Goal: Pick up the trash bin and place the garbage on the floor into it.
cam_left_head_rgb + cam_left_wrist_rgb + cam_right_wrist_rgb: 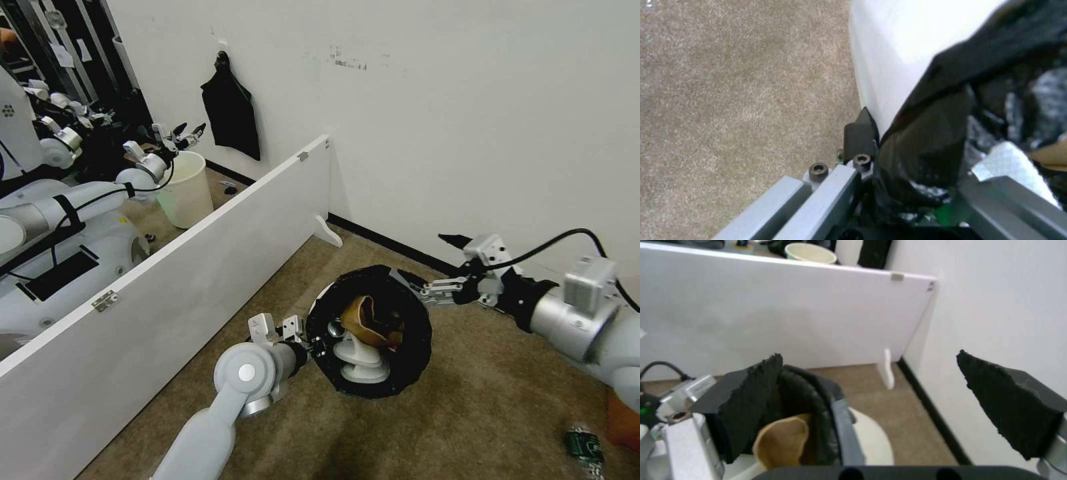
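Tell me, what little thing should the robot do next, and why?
Probably swing the right gripper toward the bottle on the floor. Its fingers are open and empty beside the trash bin, which the left gripper holds by the rim. The bin already holds a brown paper bag, while the bottle lies outside.

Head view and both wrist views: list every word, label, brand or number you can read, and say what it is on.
No text can be read.
Wall: a dark smudge of marks, too small and blurred to read.
Green-labelled bottle on the floor: the print on its label is too small to read.
Trash bin, held by the left pincer: no lettering visible.
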